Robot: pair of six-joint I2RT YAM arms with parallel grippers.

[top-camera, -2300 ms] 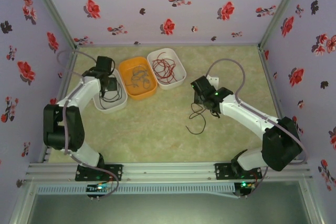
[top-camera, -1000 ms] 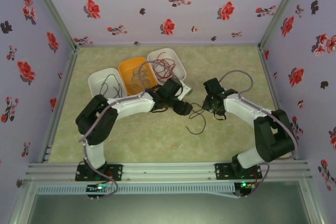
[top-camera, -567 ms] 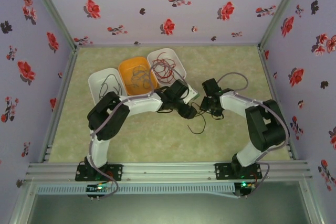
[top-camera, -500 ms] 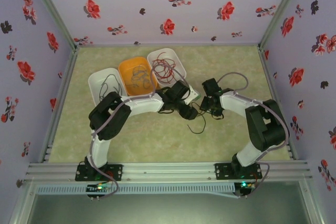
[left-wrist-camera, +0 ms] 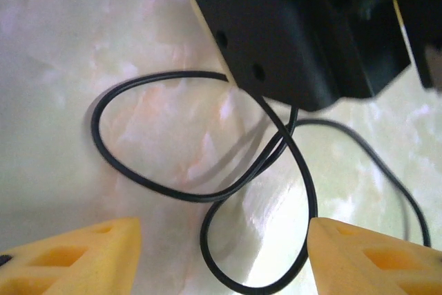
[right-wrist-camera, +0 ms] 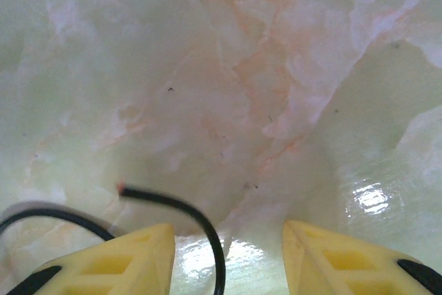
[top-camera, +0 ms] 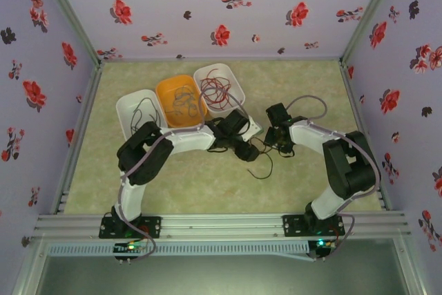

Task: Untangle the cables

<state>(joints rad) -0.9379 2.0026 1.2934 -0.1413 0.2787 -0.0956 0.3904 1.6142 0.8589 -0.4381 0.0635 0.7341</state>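
A loose black cable (top-camera: 266,165) lies looped on the marbled table between my two grippers. In the left wrist view its loops (left-wrist-camera: 148,181) cross on the table, and one loop lies between the yellow fingertips (left-wrist-camera: 76,253) of my open left gripper (left-wrist-camera: 224,260). The black body of the right gripper (left-wrist-camera: 304,25) sits just beyond, over the cable. In the right wrist view the cable's cut end (right-wrist-camera: 200,215) curves down between the fingers of my right gripper (right-wrist-camera: 228,260), close to the left finger (right-wrist-camera: 117,260); the jaws stand apart, not touching it. From above, the left gripper (top-camera: 247,151) and right gripper (top-camera: 276,139) nearly meet.
Three bins stand at the back left: a white one (top-camera: 124,105) with a dark cable, an orange one (top-camera: 181,79) with dark cables, and a white one (top-camera: 238,91) holding red cables (top-camera: 215,88). Flowered walls enclose the table on three sides.
My left arm has swung from the left white bin to the table's middle, over the black cable. The right gripper has moved down and its jaws have narrowed a little.
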